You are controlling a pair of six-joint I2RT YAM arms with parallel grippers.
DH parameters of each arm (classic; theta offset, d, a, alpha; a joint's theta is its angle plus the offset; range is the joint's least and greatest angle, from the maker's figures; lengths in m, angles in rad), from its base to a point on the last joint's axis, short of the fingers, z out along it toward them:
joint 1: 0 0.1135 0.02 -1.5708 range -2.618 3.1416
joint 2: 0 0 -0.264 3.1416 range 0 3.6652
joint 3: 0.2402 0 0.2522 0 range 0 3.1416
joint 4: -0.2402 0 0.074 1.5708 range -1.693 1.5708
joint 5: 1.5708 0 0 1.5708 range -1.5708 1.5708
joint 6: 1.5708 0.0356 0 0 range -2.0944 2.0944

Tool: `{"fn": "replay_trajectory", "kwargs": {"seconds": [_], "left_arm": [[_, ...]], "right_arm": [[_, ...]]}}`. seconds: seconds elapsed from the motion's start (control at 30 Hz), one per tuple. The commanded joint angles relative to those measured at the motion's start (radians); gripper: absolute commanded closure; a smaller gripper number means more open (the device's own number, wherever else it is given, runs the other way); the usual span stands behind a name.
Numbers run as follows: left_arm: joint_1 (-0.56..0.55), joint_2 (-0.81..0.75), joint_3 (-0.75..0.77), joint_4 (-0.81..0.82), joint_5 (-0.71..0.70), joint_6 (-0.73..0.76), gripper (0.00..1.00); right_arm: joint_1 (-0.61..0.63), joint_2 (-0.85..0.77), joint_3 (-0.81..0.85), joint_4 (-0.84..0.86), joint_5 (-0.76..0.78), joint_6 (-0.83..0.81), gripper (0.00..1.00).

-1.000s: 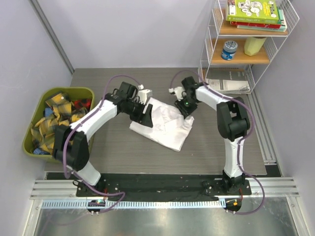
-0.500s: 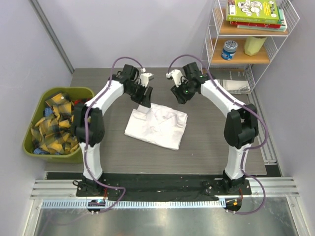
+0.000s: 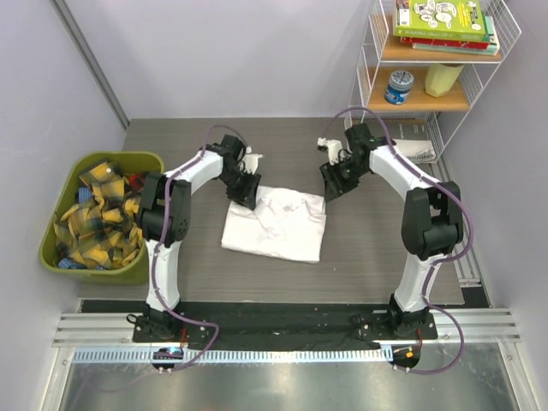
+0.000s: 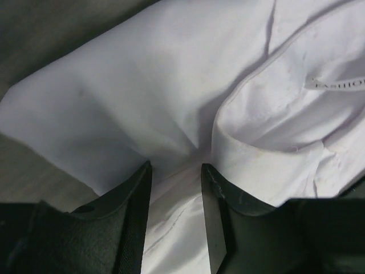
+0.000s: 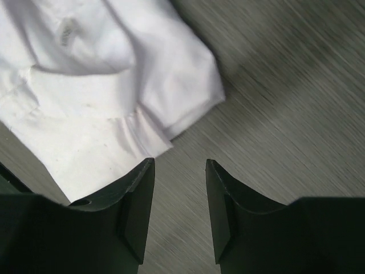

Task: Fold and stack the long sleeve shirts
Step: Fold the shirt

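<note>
One white long sleeve shirt (image 3: pixel 276 226) lies folded into a rough rectangle in the middle of the table. My left gripper (image 3: pixel 245 190) is over its far left corner. In the left wrist view the gripper (image 4: pixel 175 168) is open, with the shirt (image 4: pixel 142 97) and its collar under and between the fingers. My right gripper (image 3: pixel 332 185) is open just off the shirt's far right corner. In the right wrist view the gripper (image 5: pixel 179 162) has only bare table between its fingers, and the shirt (image 5: pixel 85 85) lies to the upper left.
A green bin (image 3: pixel 128 157) of yellow-and-black plaid cloths (image 3: pixel 94 218) stands at the left table edge. A wire shelf (image 3: pixel 419 101) stands at the back right with books (image 3: pixel 441 19), a can (image 3: pixel 399 86) and white papers (image 3: pixel 402 147).
The shirt has been drawn flatter and squarer. My left gripper came down onto its far left corner. My right gripper rose and is over bare table.
</note>
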Motion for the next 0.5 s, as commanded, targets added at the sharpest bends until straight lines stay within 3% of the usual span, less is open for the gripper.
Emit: {"fn": "replay_trajectory", "kwargs": {"seconds": [0.0, 0.13, 0.3, 0.47], "left_arm": [[-0.028, -0.123, -0.168, -0.018, 0.098, -0.125, 0.58], [-0.012, -0.226, -0.189, -0.005, 0.104, -0.09, 0.45], [0.05, -0.255, -0.094, -0.161, 0.207, 0.031, 0.39], [0.048, -0.278, -0.134, -0.215, 0.233, 0.125, 0.34]], "right_arm": [[-0.069, -0.002, 0.048, -0.073, -0.029, -0.065, 0.54], [-0.08, -0.007, 0.03, -0.103, -0.118, -0.079, 0.54], [-0.077, -0.001, -0.004, -0.102, -0.212, -0.067, 0.5], [-0.079, 0.048, -0.004, -0.084, -0.264, -0.044, 0.45]]}}
